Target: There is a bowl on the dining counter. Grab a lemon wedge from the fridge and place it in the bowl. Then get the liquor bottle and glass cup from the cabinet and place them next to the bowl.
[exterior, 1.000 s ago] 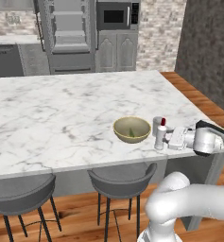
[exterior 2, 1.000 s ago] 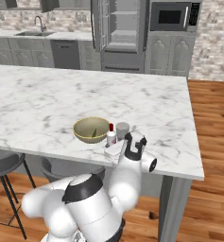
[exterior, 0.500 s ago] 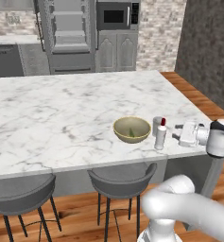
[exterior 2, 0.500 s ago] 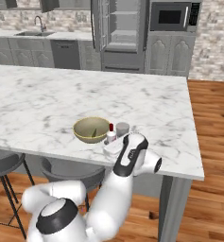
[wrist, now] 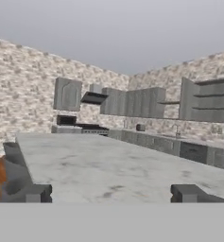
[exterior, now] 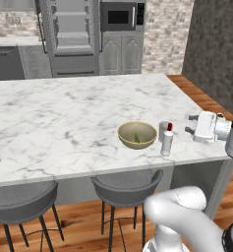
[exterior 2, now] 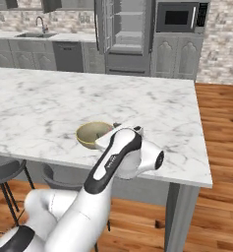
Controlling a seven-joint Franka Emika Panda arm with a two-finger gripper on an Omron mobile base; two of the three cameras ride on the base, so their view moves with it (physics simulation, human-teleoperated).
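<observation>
The gripper [exterior: 191, 124] hung well above the dining counter [exterior: 64, 118] near its right-hand end, pointing level along the marble, its two fingers spread wide apart with nothing between them. In the hand view the dark fingertips [wrist: 34, 193] stood far apart over the white, grey-veined top, which ran away ahead of them toward the far wall.

Just ahead of the fingers stood the liquor bottle [exterior: 167, 140], upright with its red cap, and right behind it, touching or nearly so, the glass cup [exterior: 163, 130]. Beyond those two, a little farther from the gripper, sat the bowl [exterior: 137, 135], with the lemon wedge [exterior: 136, 139] lying as a small green speck inside it. In the right base view the arm hid the bottle and the cup, and the bowl's rim [exterior 2: 91, 133] showed just past the wrist.

Well beyond the gripper, across the marble, rose the fridge [exterior: 71, 37] with a door swung open, a built-in microwave [exterior: 119, 16] beside it and brick-tiled walls. Under the near edge of the counter stood two grey stools [exterior: 125, 189] on a wooden floor [exterior 2: 221, 103]. Along the far wall ran a worktop with a sink [exterior 2: 37, 34].
</observation>
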